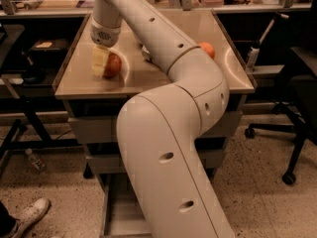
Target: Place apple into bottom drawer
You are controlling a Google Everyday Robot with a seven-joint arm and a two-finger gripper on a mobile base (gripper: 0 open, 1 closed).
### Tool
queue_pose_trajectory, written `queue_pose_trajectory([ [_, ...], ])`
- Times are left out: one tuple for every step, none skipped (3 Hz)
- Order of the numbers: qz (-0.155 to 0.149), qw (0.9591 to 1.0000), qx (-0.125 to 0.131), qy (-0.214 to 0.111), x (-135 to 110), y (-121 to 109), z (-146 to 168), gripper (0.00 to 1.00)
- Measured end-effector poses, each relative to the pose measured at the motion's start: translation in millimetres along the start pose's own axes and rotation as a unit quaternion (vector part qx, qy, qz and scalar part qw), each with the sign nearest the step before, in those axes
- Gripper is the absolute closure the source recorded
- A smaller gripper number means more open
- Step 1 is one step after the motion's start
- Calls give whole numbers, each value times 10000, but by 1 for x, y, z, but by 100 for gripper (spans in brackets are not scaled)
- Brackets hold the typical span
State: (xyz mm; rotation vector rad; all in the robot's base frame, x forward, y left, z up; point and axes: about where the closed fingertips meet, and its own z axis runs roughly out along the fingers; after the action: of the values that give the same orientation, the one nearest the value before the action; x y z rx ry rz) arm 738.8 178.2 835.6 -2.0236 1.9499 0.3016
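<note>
The red apple (114, 65) rests on the tan cabinet top (148, 78) near its left front corner. My gripper (105, 64) comes down from above and stands right at the apple, its pale yellowish part against the apple's left side. The bottom drawer (115, 209) is pulled out near the floor, under the two upper drawers. My arm's big white links hide most of it; only its left part shows.
An orange fruit (208, 49) lies on the top at the right, behind my arm. An office chair base (285, 133) stands at the right. A dark desk frame (25, 108), a small bottle (35, 159) and a white shoe (29, 214) are at the left.
</note>
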Motion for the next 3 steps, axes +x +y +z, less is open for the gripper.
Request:
queue_pose_trajectory([
  [226, 9996, -39, -151, 30, 0, 3, 0],
  [226, 9996, -33, -157, 29, -1, 5, 0],
  [226, 9996, -33, -157, 29, -1, 5, 19],
])
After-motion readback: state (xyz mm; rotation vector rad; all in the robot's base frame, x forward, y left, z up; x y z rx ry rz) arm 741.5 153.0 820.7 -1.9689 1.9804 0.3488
